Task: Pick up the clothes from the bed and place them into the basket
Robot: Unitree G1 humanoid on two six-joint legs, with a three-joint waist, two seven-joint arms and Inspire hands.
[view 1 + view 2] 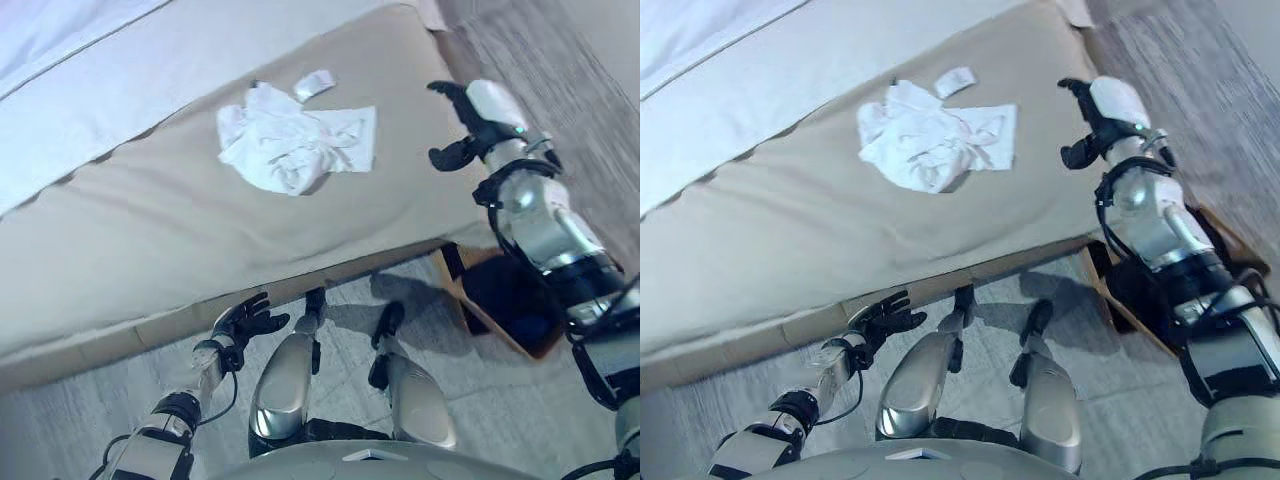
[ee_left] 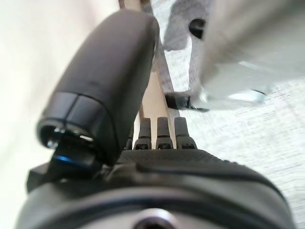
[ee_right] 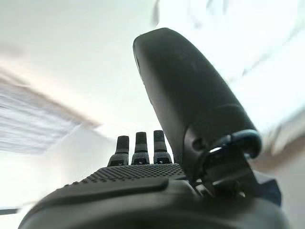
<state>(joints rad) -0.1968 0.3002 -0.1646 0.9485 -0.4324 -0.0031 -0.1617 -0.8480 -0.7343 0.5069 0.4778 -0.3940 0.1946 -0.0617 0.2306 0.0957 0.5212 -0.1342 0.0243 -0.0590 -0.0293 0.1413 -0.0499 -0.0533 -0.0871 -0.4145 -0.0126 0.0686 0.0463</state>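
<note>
A crumpled white garment lies on the beige bed cover, with a small white piece just beyond it. My right hand is raised over the bed's right end, to the right of the garment and apart from it, fingers straight and empty. In its wrist view the right hand has its fingers extended. My left hand hangs low by the bed's front edge, fingers spread, holding nothing. The basket, brown-rimmed with a dark inside, stands on the floor at the right, below my right arm.
White bedding covers the far left of the bed. The bed's wooden base runs along the front. Grey patterned floor lies in front, and striped floor at the right past the bed's end.
</note>
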